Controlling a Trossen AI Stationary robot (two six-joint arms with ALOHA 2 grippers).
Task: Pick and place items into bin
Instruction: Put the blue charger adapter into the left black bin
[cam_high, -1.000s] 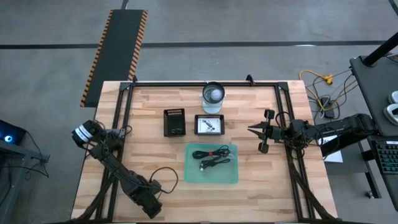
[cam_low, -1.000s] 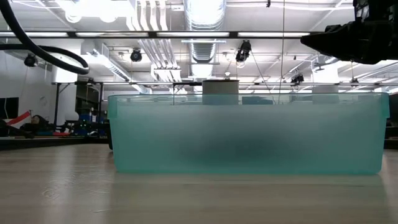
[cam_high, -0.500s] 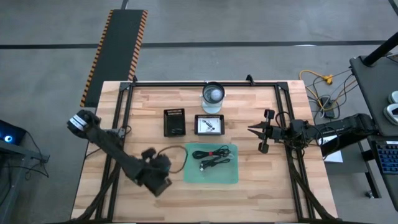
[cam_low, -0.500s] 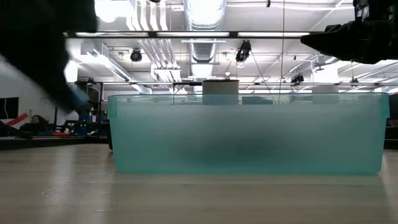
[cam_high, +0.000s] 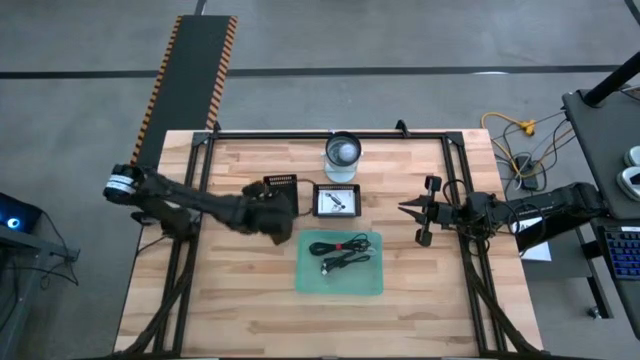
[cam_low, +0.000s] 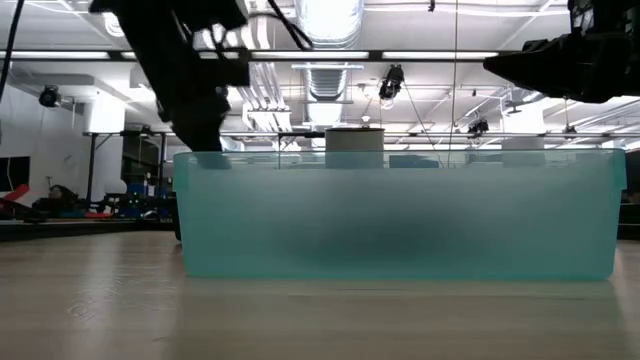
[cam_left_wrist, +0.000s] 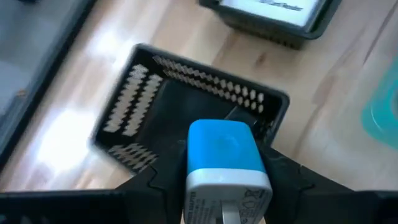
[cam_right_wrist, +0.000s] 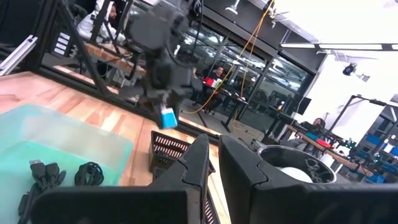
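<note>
My left gripper (cam_high: 276, 216) is shut on a small blue-and-white plug block (cam_left_wrist: 227, 163) and hovers over a black perforated basket (cam_left_wrist: 186, 106) that stands on the table left of centre (cam_high: 280, 196). The right wrist view shows this block (cam_right_wrist: 168, 117) below the left gripper. Black coiled cables (cam_high: 338, 252) lie in the teal bin (cam_high: 372, 280). A black tray holding a white card (cam_high: 338, 200) stands beside the basket. My right gripper (cam_high: 408, 210) waits shut and empty to the right of the bin. My left gripper pinches the plug block between its two fingers (cam_left_wrist: 155, 183), on its two sides near the white end (cam_left_wrist: 198, 186). The fingers come from above, pointing down. The blue end (cam_left_wrist: 219, 140) points down at the basket, and the block hangs clear of it.
A round cup (cam_high: 342, 155) stands at the table's far edge behind the tray. The bin's frosted wall (cam_low: 400, 215) fills the low view. Black frame rails (cam_high: 195, 180) run along both table sides. Bare wood lies near the front edge.
My left gripper has swung from the table's near left corner toward the far edge and the right, rising, and now hangs over the black basket. The right arm has kept still.
</note>
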